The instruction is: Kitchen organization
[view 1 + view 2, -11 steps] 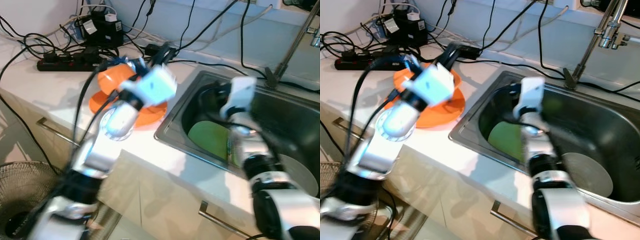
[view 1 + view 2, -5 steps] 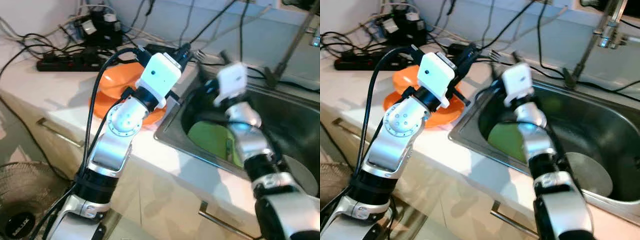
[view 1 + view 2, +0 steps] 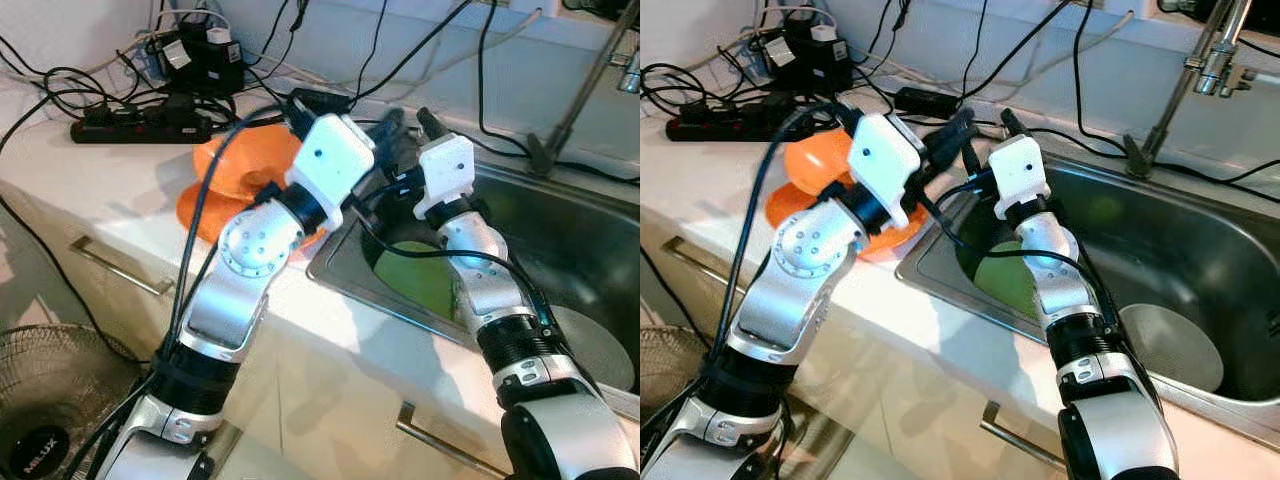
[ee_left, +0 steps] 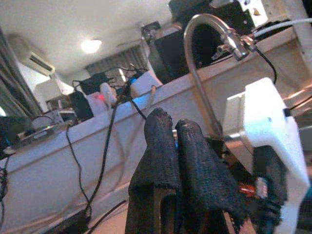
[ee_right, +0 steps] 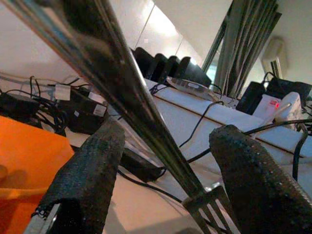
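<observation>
Taking the sink (image 3: 1200,250) as the landmark: well to its left, at the back of the bench (image 3: 90,190), a black power strip (image 3: 140,127) and a tangle of cables lie against the wall. Nearer the sink, just left of its rim, an orange plate (image 3: 215,205) carries an orange bowl (image 3: 810,160), partly hidden behind the left arm.

The left gripper (image 3: 958,128) is raised above the sink's left corner, just past the plate, its jaws pressed together with a fork's handle between them. It seems to be held close to the other arm, perhaps to take or steady something, though that is only a guess.

Just beside it, over the same corner of the sink, the right gripper (image 3: 405,120) points up and towards the back wall. In the right wrist view its two fingers (image 5: 87,170) stand fairly wide apart, and the metal fork (image 5: 146,122) runs between them, tines outward; whether the pads actually clamp it I cannot tell. The fork appears lifted clear of the basin, probably so it can go to the bench.

Down in the sink lie a green plate (image 3: 1005,275) at the left end and a grey plate (image 3: 1170,345) to its right; the tap (image 3: 1215,50) rises behind.
</observation>
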{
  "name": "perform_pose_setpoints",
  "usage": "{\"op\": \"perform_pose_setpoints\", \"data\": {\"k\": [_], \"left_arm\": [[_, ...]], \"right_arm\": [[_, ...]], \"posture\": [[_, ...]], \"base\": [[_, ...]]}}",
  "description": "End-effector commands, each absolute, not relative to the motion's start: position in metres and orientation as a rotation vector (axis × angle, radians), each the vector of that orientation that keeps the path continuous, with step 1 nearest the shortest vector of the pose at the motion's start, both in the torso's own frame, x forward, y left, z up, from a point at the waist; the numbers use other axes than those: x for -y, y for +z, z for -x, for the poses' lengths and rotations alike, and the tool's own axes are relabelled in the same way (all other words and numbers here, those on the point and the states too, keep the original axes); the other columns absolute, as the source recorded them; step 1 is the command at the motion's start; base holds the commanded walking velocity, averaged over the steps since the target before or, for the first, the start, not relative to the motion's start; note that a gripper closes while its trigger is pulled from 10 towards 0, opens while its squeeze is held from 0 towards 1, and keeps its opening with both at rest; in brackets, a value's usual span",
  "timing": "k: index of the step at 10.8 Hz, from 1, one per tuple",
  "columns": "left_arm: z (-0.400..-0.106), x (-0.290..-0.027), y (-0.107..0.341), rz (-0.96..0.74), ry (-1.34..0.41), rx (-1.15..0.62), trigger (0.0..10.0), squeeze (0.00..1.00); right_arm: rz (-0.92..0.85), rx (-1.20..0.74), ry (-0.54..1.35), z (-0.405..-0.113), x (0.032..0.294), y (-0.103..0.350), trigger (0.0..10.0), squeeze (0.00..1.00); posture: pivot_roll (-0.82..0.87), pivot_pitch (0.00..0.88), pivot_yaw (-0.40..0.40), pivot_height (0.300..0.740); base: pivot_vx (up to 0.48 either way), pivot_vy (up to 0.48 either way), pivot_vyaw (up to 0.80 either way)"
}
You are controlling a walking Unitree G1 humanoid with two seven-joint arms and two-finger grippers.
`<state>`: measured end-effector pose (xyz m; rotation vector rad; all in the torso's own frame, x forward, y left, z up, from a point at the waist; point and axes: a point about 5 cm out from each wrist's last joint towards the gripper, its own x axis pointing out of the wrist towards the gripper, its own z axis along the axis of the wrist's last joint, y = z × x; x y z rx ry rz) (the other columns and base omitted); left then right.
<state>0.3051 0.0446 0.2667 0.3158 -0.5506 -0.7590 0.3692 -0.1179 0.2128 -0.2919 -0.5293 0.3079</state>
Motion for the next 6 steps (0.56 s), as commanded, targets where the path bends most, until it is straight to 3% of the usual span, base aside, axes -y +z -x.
{"op": "perform_pose_setpoints", "data": {"k": [1, 2, 3, 6], "left_arm": [[-0.3021, -0.043, 0.2672, -0.323, -0.781, 0.552, 10.0, 0.0], [-0.3019, -0.0439, 0.2669, -0.328, -0.783, 0.547, 10.0, 0.0], [-0.3019, -0.0442, 0.2663, -0.332, -0.784, 0.542, 10.0, 0.0], [-0.3058, -0.0478, 0.2663, -0.341, -0.751, 0.533, 10.0, 0.0]], "right_arm": [[0.275, 0.543, 0.296, -0.369, 0.12, 0.2177, 10.0, 0.0], [0.258, 0.543, 0.292, -0.3688, 0.1204, 0.2177, 10.0, 0.0], [0.256, 0.544, 0.296, -0.3685, 0.1201, 0.2178, 0.0, 0.0], [0.245, 0.534, 0.297, -0.3679, 0.1209, 0.2154, 0.0, 0.0]], "posture": [[0.23, 0.0, -0.034, 0.74], [0.23, 0.0, -0.034, 0.74], [0.23, 0.0, -0.035, 0.74], [0.23, 0.0, -0.038, 0.74]], "base": [[0.0, 0.0, 0.0], [0.0, 0.0, 0.0], [0.0, 0.0, 0.0], [0.0, 0.0, 0.0]]}}
